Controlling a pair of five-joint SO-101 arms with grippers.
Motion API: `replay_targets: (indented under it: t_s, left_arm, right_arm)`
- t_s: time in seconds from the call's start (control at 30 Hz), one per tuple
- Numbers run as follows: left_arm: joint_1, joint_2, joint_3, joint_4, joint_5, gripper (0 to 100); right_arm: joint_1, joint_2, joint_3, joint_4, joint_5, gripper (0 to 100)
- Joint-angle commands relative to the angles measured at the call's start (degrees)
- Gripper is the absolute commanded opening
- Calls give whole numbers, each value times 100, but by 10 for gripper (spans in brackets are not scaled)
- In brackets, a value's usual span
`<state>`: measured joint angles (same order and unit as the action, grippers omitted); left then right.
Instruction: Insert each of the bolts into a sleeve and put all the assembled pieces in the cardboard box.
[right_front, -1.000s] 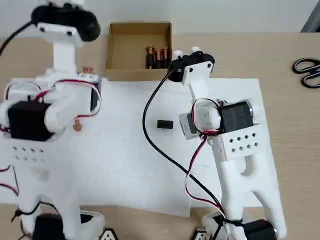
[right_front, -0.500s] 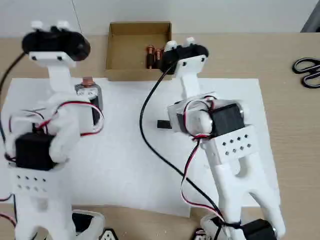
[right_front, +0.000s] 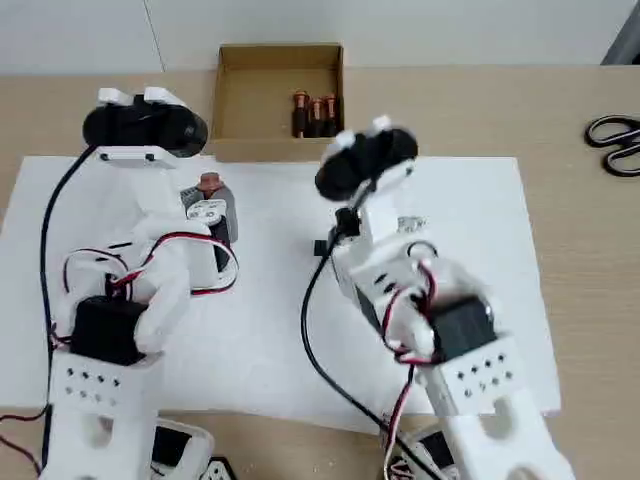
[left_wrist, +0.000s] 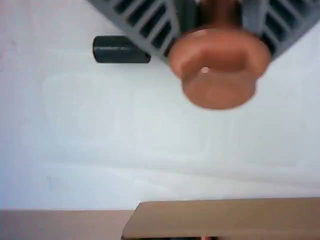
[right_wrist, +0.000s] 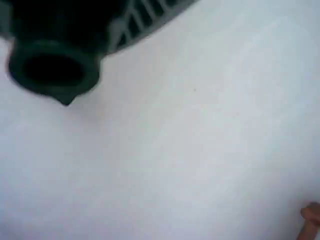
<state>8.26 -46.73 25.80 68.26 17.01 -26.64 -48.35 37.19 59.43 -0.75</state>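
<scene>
Mating the bolt (left_wrist: 217, 67) with one of the last two sleeves (left_wrist: 121, 49) looks to us like the step in hand, and it depends on alignment more than force. The sleeve should be held around its body with the bore left free. We would bring the bolt's shank onto the bore's axis before any push. A skewed approach would likely catch the rim and roll or tip the sleeve on the white sheet (right_front: 250, 330). We would also move slowly, because a smooth bolt can slide in its grip under an end load.

The left gripper (right_front: 207, 198), left of centre in the high view, is closed on the bolt. Its ribbed jaws stand only as far apart as the shank, with the broad copper head facing the wrist camera. We cannot see how much of the shank stands free.

The right gripper (right_front: 340, 232) sits near the middle of the high view, directly beside the black sleeve on the sheet. In its own wrist view the open bore of another sleeve shows in the upper left, close against a ribbed jaw. We cannot tell whether this gripper is open or has closed on that sleeve.

The cardboard box (right_front: 255, 100) stands at the upper middle, with three assembled pieces (right_front: 315, 112) lying by its right wall.
</scene>
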Motion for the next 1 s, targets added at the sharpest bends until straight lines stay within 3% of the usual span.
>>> replay_targets:
  t_s: [0.0,0.13,0.33,0.53,0.77,0.97]
  left_arm:
    - [26,-149,22,-352,220,6]
    - [26,-149,198,-589,440,6]
    - [44,-132,312,-932,993,6]
    - [677,-132,312,-932,1081,6]
    - [1046,-132,356,-1380,1081,6]
    - [1407,-141,1174,-2031,1055,6]
  right_arm:
    - [-101,-734,791,-585,-44,4]
    - [-374,-1552,1688,-998,-448,4]
    - [-497,-2721,3042,-2000,-466,4]
    - [-497,-3495,4290,-2826,-475,4]
    - [-708,-4040,4818,-2905,-492,4]
    - [-901,-4145,4888,-2905,-492,4]
